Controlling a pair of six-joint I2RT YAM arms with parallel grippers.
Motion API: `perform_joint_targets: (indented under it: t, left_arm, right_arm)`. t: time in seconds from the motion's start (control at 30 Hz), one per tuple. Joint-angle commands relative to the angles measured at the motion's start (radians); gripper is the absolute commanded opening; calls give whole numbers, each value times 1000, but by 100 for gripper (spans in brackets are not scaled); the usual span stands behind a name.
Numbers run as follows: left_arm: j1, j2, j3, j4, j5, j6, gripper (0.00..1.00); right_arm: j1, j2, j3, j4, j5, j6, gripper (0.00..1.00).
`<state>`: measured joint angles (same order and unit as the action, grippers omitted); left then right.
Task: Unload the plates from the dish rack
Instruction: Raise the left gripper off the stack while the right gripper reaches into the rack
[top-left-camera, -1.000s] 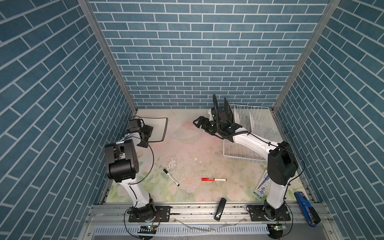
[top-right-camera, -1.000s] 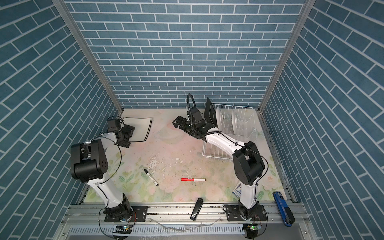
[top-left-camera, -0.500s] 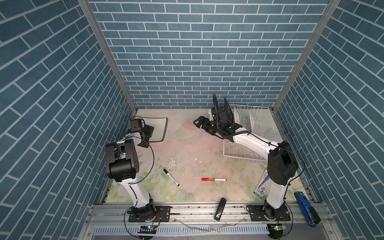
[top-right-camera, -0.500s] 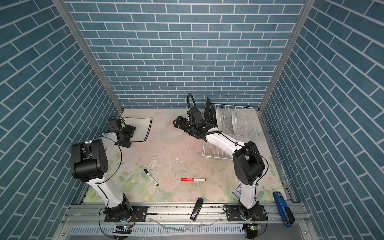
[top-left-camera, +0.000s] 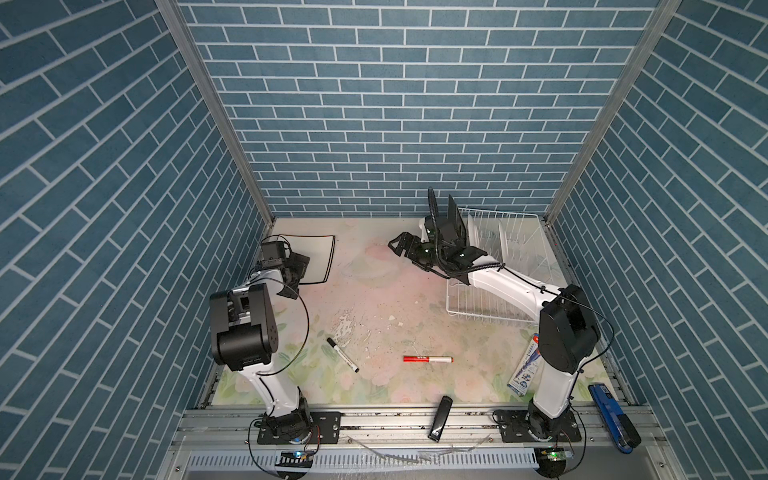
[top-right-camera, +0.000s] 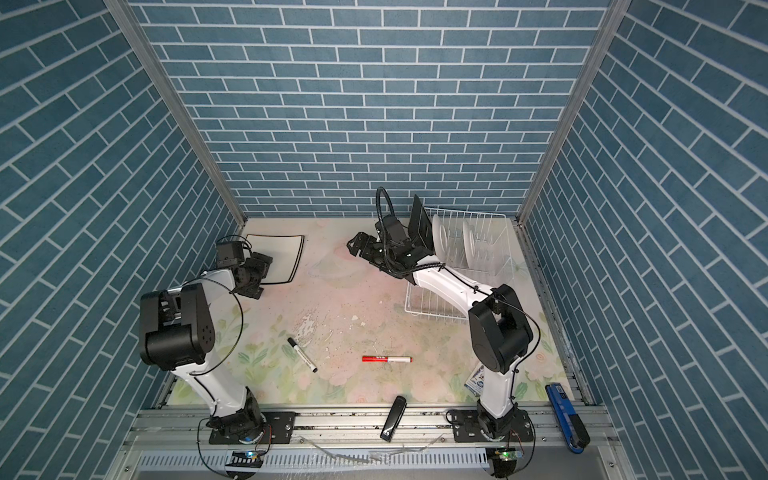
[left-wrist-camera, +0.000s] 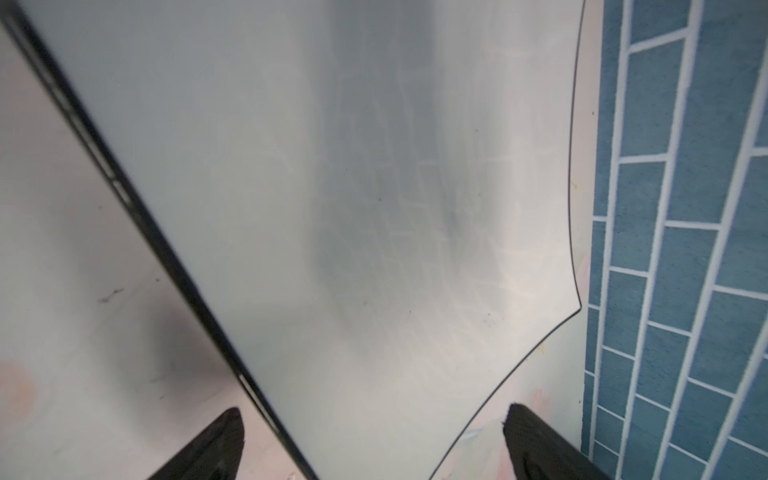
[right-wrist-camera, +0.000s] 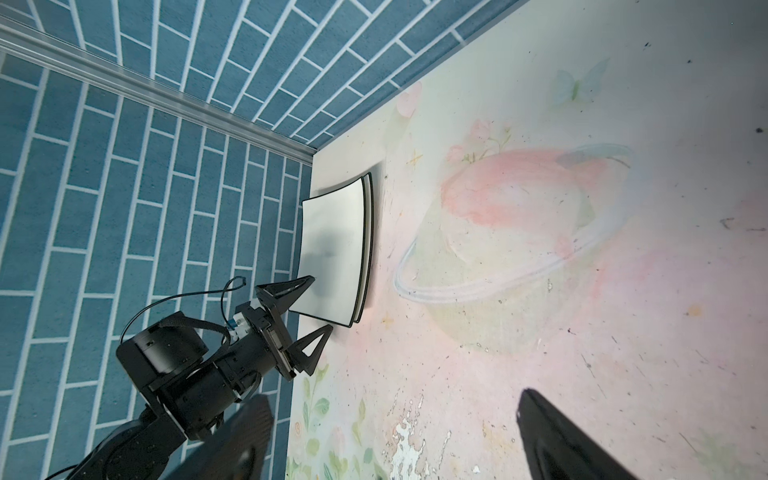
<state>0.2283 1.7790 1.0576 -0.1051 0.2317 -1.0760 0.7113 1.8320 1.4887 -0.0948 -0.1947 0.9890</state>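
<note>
Two square white plates with thin black rims (top-left-camera: 319, 252) (top-right-camera: 283, 257) (right-wrist-camera: 332, 249) lie stacked flat at the back left. My left gripper (top-left-camera: 300, 266) (top-right-camera: 261, 268) (left-wrist-camera: 374, 440) is open at their near corner, holding nothing; the top plate (left-wrist-camera: 332, 208) fills its wrist view. At the back right stands the dish rack (top-left-camera: 521, 232) (top-right-camera: 496, 232), holding an upright matte-black plate (top-left-camera: 455, 219) (top-right-camera: 419, 224) and two white plates (top-left-camera: 473, 233) (top-right-camera: 439, 235). My right gripper (top-left-camera: 397, 245) (top-right-camera: 353, 246) (right-wrist-camera: 395, 449) is open and empty over the mat, left of the rack.
A black marker (top-left-camera: 341, 354) and a red marker (top-left-camera: 428, 358) lie on the floral mat near the front. A black bar (top-left-camera: 439, 424) rests on the front rail, a blue tool (top-left-camera: 615, 415) at the front right, a packet (top-left-camera: 525, 370) by the right arm's base.
</note>
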Motion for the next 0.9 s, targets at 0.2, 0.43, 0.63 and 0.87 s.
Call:
perform_joint_targets:
  t: [0.2, 0.43, 0.63, 0.87]
  left_arm:
    - [-54, -226, -79, -63, -32, 244, 100]
    - [-169, -407, -85, -147, -109, 455, 100]
    - [-345, -485, -64, -188, -216, 582, 100]
    - [-484, -542, -125, -73, -221, 624, 100]
  right_arm:
    - [-4, -105, -27, -121, 42, -85, 93]
    - [-4, -170, 7, -277, 173, -207, 93]
    - [-4, -179, 74, -376, 278, -272, 94]
    - [-3, -172, 153, -467, 396, -364, 94]
